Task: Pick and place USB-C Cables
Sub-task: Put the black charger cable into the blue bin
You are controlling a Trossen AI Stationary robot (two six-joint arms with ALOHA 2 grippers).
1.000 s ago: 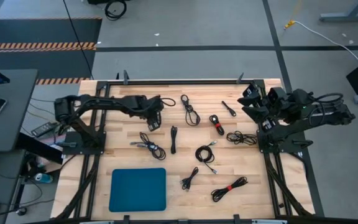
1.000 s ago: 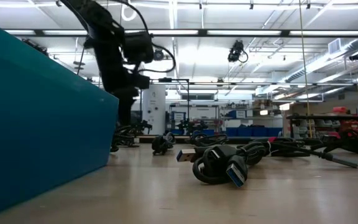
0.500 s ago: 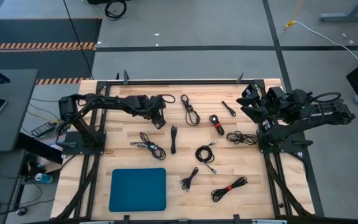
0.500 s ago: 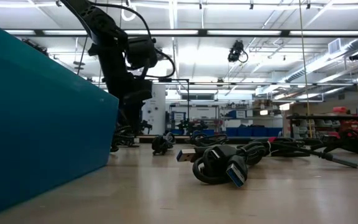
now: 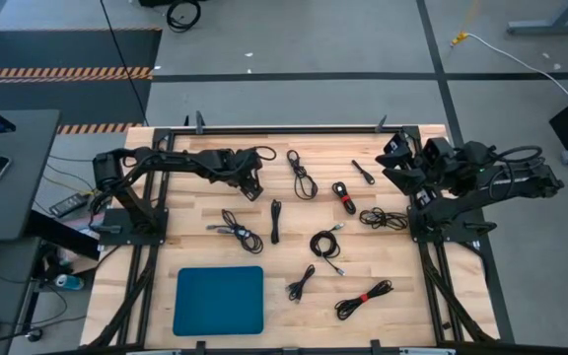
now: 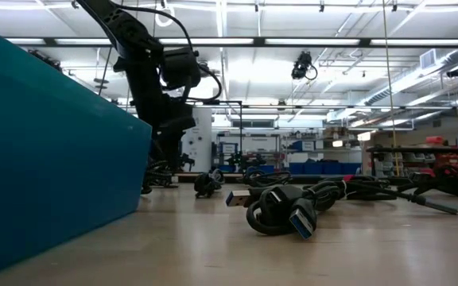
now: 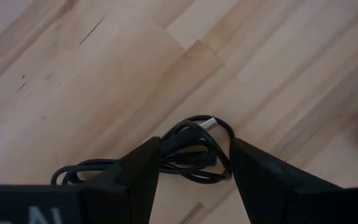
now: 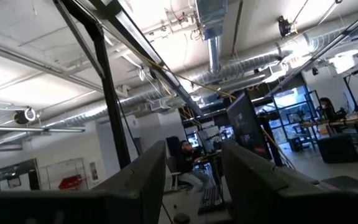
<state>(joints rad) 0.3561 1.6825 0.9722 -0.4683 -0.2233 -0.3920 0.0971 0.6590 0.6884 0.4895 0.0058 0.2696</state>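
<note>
My left gripper (image 5: 252, 187) is open and low over the far left part of the table. In the left wrist view its fingers (image 7: 194, 152) stand on either side of a small black coiled USB-C cable (image 7: 191, 129) with a silver plug (image 7: 209, 123), which lies flat on the wood. The gripper hides this cable in the high view. Several other black cables lie spread over the table, two with red ties (image 5: 343, 195) (image 5: 363, 297). The blue tray (image 5: 219, 300) sits at the near left. My right gripper (image 8: 191, 168) is open, parked at the table's right edge (image 5: 402, 163). My left gripper comes at the coil from above, one finger on each side of it. The coil's loops (image 7: 166, 146) run in close beside both fingers. I cannot tell whether the fingers touch it. The cable rests flat on the table.
Loose cables lie at the table's middle and right (image 5: 325, 244) (image 5: 301, 174) (image 5: 237, 229) (image 5: 275, 219) (image 5: 383, 217). In the low view the tray wall (image 6: 54, 151) fills the left, with a cable bundle (image 6: 285, 208) close to the camera. A coiled black cable lies between tray and left gripper.
My left gripper has moved a little toward the table's right and far edge and has come down lower over the cable. The cables and tray have stayed in place.
</note>
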